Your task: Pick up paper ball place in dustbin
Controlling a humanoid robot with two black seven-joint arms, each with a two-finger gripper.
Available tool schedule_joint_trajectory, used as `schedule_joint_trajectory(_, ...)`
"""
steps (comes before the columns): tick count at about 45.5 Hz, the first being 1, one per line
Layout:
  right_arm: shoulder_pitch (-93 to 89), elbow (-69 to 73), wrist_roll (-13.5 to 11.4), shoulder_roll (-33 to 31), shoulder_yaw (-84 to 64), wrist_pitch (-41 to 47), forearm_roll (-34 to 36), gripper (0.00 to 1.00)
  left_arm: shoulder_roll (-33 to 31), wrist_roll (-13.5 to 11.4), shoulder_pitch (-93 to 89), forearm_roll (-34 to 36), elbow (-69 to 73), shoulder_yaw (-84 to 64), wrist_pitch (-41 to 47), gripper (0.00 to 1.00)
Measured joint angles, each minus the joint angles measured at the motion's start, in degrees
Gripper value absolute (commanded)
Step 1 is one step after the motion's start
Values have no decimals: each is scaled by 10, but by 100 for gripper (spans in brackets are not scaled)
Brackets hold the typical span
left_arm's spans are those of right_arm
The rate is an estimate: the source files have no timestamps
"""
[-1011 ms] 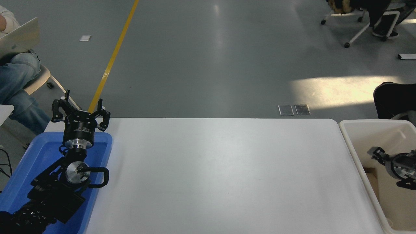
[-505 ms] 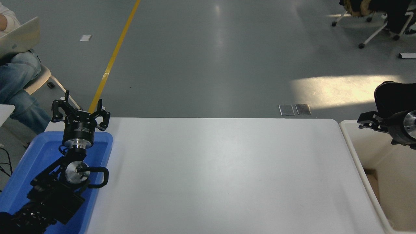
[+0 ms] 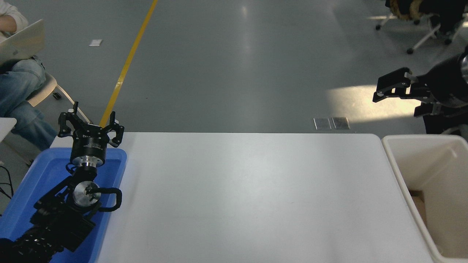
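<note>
Position of the paper ball (image 3: 419,205) cannot be confirmed outright: no ball lies on the table (image 3: 237,190), and the only matching item is a tan patch low inside the dustbin (image 3: 392,157), against the wall on the table side. Judged from colour alone, this patch is the ball, already deposited; too little shows to give it a heading or a long axis, and a crumpled wad is unlikely to have either. The right gripper (image 3: 396,99) hangs high over the far end of the dustbin, pointing toward the picture's left, fingers spread apart with nothing between them. The patch lies below the gripper and nearer the camera, well apart from it. The dustbin stands just beside the table's right edge, its long axis running from near to far and its open top unobstructed. The right arm is by far the nearer one. The left gripper (image 3: 89,122) is parked over the blue tray (image 3: 40,171) at the lower left, also spread and empty. On this reading the placing step appears complete.
</note>
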Motion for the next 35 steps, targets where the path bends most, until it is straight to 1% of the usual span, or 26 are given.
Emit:
schedule_joint_trajectory(3,28,3,0,13,-1,27,22,96,0,0,0,0,0,0,0,99)
schedule_joint_trajectory(6,55,5,0,25,0,48,41,99,0,0,0,0,0,0,0,99)
schedule_joint_trajectory(14,89,9,0,44,9,77,62,100,0,0,0,-1,0,0,0,99)
schedule_joint_trajectory(24,86,13,-2,55,31,91,69,100,0,0,0,-1,0,0,0,99)
schedule_joint_trajectory(35,53,14,-6,78,47,97,59,100,0,0,0,-1,0,0,0,99)
